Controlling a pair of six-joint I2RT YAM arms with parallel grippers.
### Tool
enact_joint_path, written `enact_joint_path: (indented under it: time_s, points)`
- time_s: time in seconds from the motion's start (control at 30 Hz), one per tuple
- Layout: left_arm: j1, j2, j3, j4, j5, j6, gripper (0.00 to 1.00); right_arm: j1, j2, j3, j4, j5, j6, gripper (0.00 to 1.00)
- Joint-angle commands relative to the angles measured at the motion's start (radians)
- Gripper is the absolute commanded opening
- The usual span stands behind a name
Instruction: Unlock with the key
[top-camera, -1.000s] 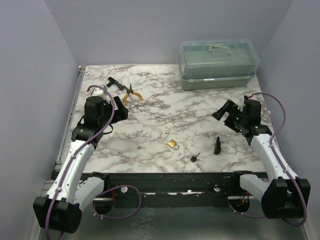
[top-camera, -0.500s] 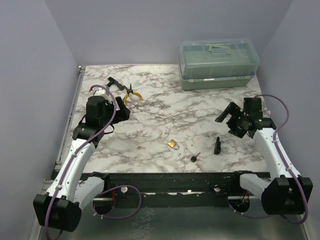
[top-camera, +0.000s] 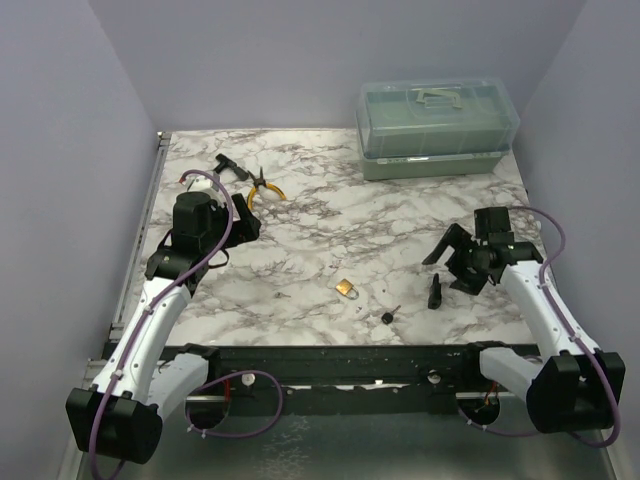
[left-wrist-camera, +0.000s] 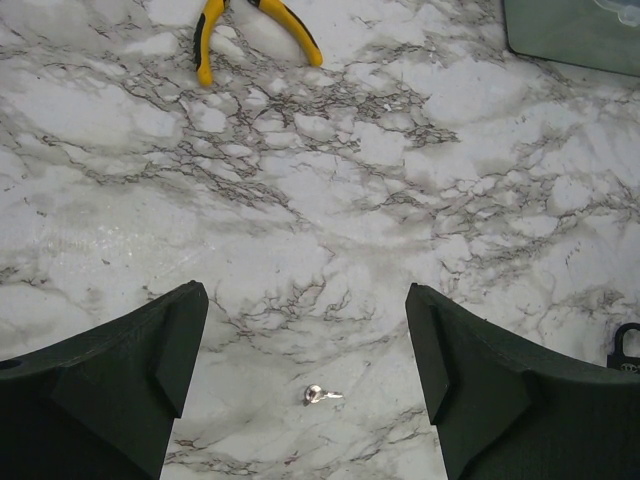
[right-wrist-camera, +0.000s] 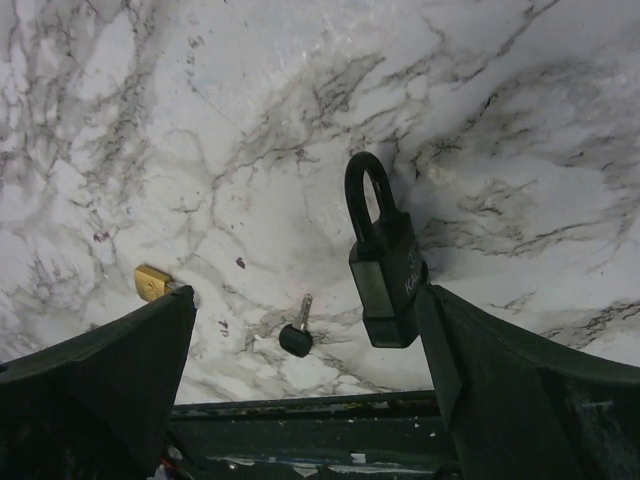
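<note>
Plainly, nothing is picked up yet. Nearest the table's front edge lie a small black-headed bit (right-wrist-camera: 297, 336) and a dark padlock with a looped shackle (right-wrist-camera: 385, 270), with the small brass padlock (top-camera: 347, 288) to their left. The tiny silver-grey metal key (left-wrist-camera: 320, 395) rests flat on the marble, left of the brass lock and apart from it. The left gripper (left-wrist-camera: 305, 300) points down toward it, jaws wide and empty. The right gripper (top-camera: 445, 250), equally wide, hangs by the dark padlock. Farther back sit yellow-handled pliers (top-camera: 262, 188) and a translucent green plastic box (top-camera: 437, 128). I judge this the approach: next, the right arm must descend and grip the dark padlock cleanly.
</note>
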Motion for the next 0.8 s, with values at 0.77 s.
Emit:
enact_joint_path:
  time_s: [0.77]
  points:
    - [-0.003, -0.023, -0.010, 0.014, 0.016, -0.001, 0.87, 0.142, 0.045, -0.109, -0.061, 0.187, 0.177, 0.81]
